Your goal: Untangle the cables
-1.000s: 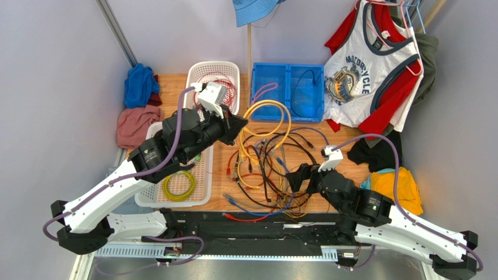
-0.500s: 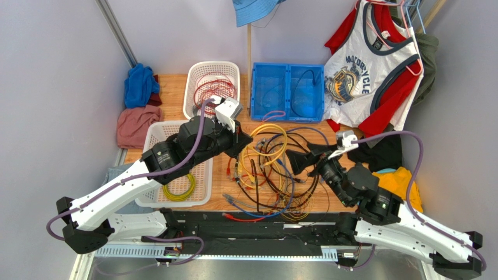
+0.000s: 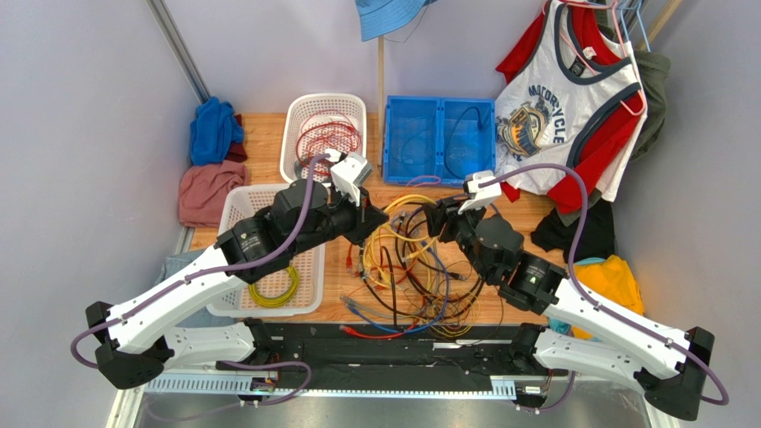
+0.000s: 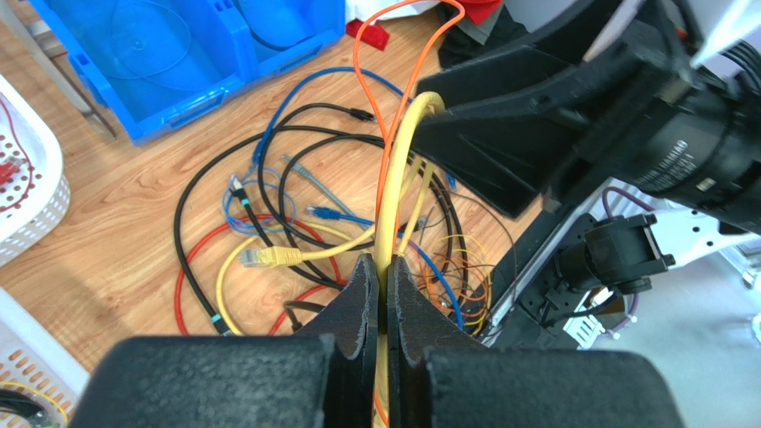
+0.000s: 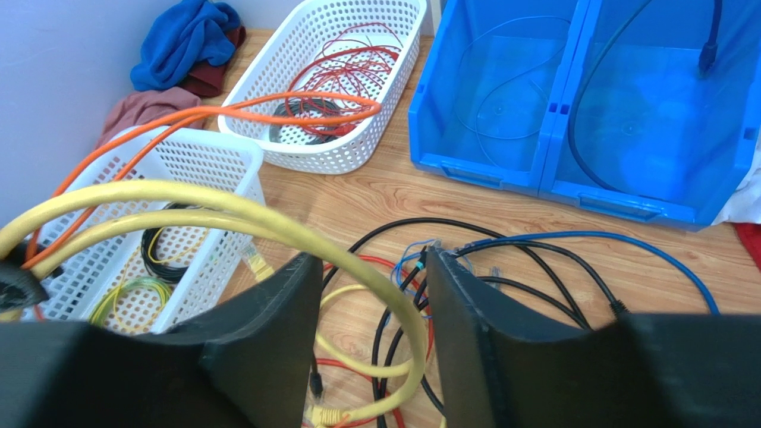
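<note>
The cables [image 3: 413, 278] lie in a knotted heap of black, blue, red, yellow and orange cords on the wooden table. My left gripper [image 4: 382, 267] is shut on a thick yellow cable [image 4: 402, 169], lifted above the heap; an orange cable [image 4: 357, 80] runs up beside it. In the top view the left gripper [image 3: 380, 218] faces my right gripper [image 3: 435, 219] closely. The right gripper [image 5: 371, 259] is open, and the raised yellow cable [image 5: 223, 205] loops down between its jaws without touching them. The orange cable [image 5: 268, 107] arches over the baskets.
A white basket [image 3: 355, 102] with red cords stands at the back. A second white basket [image 3: 234, 198] at the left holds a yellow coil. A blue bin [image 3: 438, 178] holds a black cord. Clothes lie at the left [image 3: 214, 134] and right [image 3: 616, 285]; shirts [image 3: 563, 98] hang at the back right.
My right arm has swung from the near edge up and left to the lifted yellow loop, and its jaws have narrowed. The left gripper shifted slightly right and nearer, still gripping the yellow cable.
</note>
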{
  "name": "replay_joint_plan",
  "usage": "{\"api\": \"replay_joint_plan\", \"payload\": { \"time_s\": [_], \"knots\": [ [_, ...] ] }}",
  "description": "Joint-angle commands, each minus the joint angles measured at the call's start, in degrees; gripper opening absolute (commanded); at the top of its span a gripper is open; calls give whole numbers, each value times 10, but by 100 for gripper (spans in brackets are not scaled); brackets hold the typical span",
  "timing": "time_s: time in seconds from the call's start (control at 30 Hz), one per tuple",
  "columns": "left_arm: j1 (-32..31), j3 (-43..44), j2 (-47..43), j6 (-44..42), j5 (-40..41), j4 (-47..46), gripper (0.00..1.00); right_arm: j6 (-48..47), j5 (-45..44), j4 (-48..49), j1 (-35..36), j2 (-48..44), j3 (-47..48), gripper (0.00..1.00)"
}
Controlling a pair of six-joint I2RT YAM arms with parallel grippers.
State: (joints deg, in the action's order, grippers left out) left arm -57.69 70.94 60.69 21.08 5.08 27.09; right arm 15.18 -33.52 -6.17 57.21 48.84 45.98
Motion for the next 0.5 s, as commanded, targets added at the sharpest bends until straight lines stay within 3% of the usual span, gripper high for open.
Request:
{"api": "replay_joint_plan", "payload": {
  "time_s": [0.0, 0.03, 0.07, 0.1, 0.17, 0.27, 0.33, 0.47],
  "knots": [
    [-1, -7, -24, -5, -19, -37, 0, 24, 49, 45, -39, 19, 35, 39],
    [-1, -8, -24, -5, -20, -37, 0, 31, 53, 43, -45, 21, 37, 32],
    [-1, -11, -26, -4, -19, -35, 0, 39, 53, 42, -49, 22, 38, 12],
    [-1, -12, -27, -4, -16, -34, 0, 43, 50, 35, -49, 18, 37, 0],
    [-1, -8, -25, 3, 17, -13, 1, 49, 51, 23, -49, 8, 39, 0],
    [-1, 12, -5, 14, 98, 41, 44, 55, 49, -11, -49, -17, 43, 0],
    [-1, 16, -1, 18, 126, 52, 92, 55, 45, -37, -49, -42, 43, 0],
    [-1, 6, -3, 21, 148, 35, 96, 56, 42, -68, -48, -75, 35, 0]
  ]
}}
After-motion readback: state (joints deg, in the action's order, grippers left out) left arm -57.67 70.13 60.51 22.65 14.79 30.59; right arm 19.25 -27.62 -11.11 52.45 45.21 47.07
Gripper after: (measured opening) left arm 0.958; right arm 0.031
